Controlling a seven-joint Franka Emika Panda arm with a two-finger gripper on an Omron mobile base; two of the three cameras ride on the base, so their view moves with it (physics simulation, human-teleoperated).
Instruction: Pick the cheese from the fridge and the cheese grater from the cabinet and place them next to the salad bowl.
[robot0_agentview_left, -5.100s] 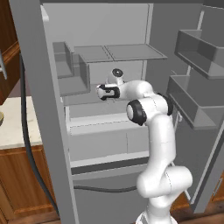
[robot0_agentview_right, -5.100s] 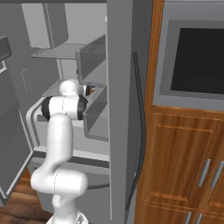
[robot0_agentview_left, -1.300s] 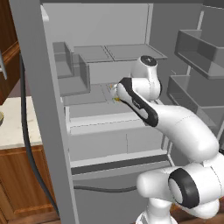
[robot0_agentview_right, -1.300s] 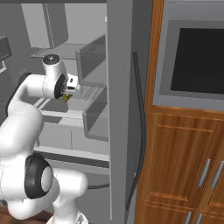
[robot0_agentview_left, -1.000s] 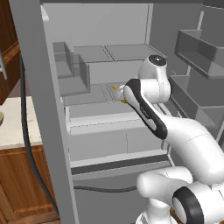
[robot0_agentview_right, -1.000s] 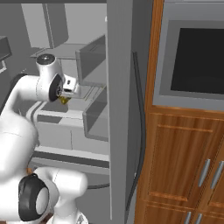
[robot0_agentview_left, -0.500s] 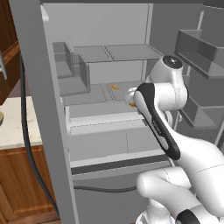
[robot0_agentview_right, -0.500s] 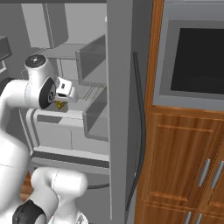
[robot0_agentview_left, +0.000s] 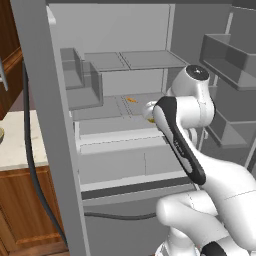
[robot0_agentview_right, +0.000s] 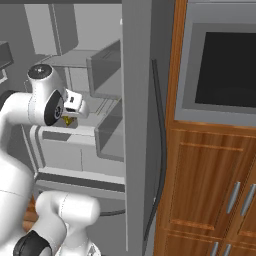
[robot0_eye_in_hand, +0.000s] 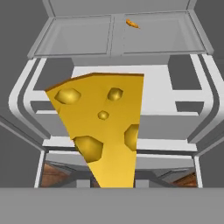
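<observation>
1. Since five seconds back the arm has swung away from the fridge (robot0_agentview_left: 45, 115) shelf: then the gripper (robot0_agentview_right: 69, 120) reached in over the middle shelf, now it is drawn back toward the right, out in front of the open compartment, with the cheese (robot0_eye_in_hand: 103, 135) come away with it.
2. Far left, left base view: strip of pale counter (robot0_agentview_left: 12, 145) over wood base cabinets. Just the edge of the salad bowl on it, no grater to note from here.
3. Centre: fridge interior, grey shelves and drawers. Thin orange stick (robot0_agentview_left: 130, 99) lies on the middle shelf, well behind the gripper; it also sits at the top of the hand view.
4. Gripper: fingers pinched together on the cheese. Hand view has the golden wedge with holes hanging point-down against the shelves behind, close to the camera. Right base view shows a small yellow piece just under the white hand.
5. Right: door bins (robot0_agentview_left: 225, 55) near the elbow; in the right base view, the fridge's grey side wall, then a wood oven column (robot0_agentview_right: 210, 165).
6. Step in hand, as I judge it: cheese picked, being withdrawn. Grater not yet fetched.
7. Next move calls for clearing the fridge opening without clipping the door bins, then carrying the wedge to the bowl, likely with the base driving. Grip looks narrow; a wedge may slip.
</observation>
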